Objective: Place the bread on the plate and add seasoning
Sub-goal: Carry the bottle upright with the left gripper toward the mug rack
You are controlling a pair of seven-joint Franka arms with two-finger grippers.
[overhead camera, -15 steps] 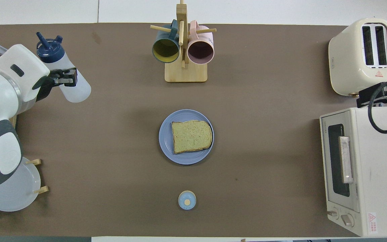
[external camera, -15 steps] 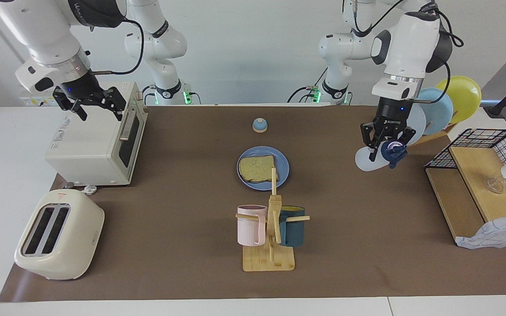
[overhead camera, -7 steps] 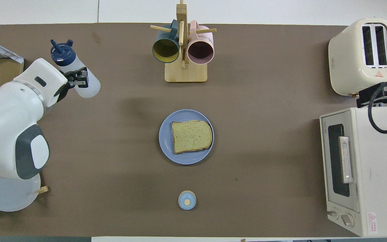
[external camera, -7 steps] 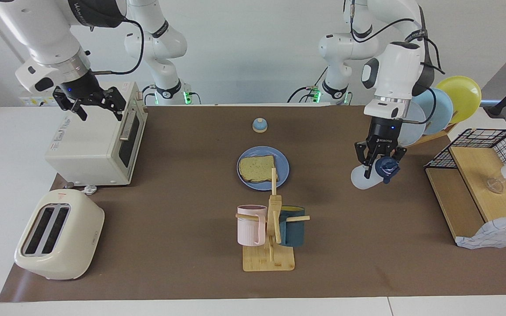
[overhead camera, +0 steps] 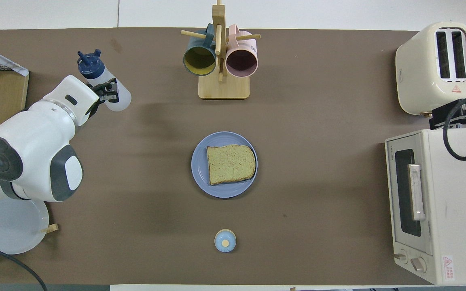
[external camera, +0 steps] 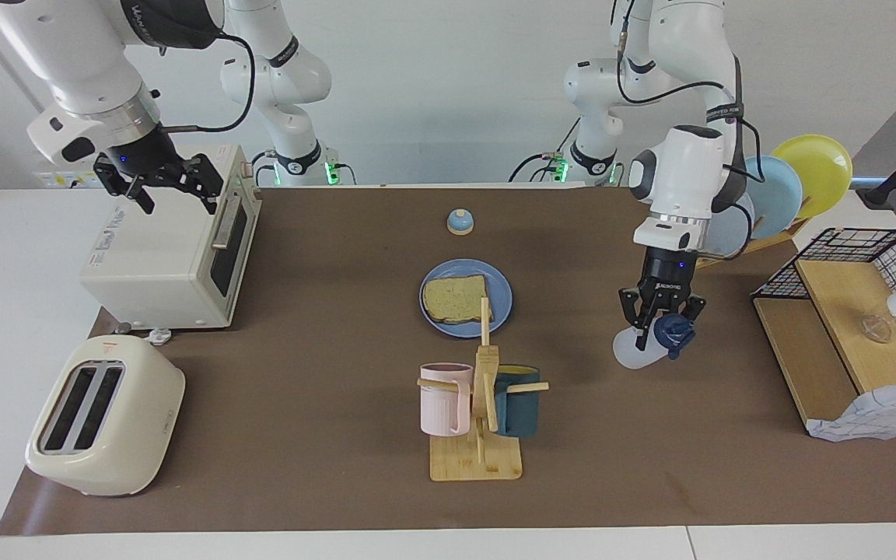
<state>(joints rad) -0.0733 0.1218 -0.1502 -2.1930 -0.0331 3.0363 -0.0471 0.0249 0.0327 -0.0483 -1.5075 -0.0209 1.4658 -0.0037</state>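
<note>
The first half of the task looked finished: the bread point(overhead camera: 231, 163) lay flat on the plate point(overhead camera: 202, 178), which sat at the middle of the table, nearer to the robots than the wooden mug rack point(overhead camera: 220, 60) and farther from them than the small bell point(overhead camera: 225, 240). What was left, as far as could be judged, was the seasoning — nothing showed on the slice yet, and the bottle was well apart from the plate, toward the left arm's end of the table.

The left gripper point(external camera: 656, 325) held the seasoning point(external camera: 646, 344) up over bare brown mat, its jaws pinching the bottle's body well below the cap. The bottle was tipped well over on its side rather than upright, its dark cap and spout pointing away from the robots in the overhead view. It would probably have to be carried over the bread before any seasoning went on.

The right gripper point(external camera: 170, 187) waited over the toaster oven point(external camera: 172, 241), jaws spread and holding nothing.

The bread was a square, pale yellow-tan slice with a darker crust, set slightly off-centre on the round blue plate — toward the right arm's end. The bottle was translucent white with a navy looped cap.
</note>
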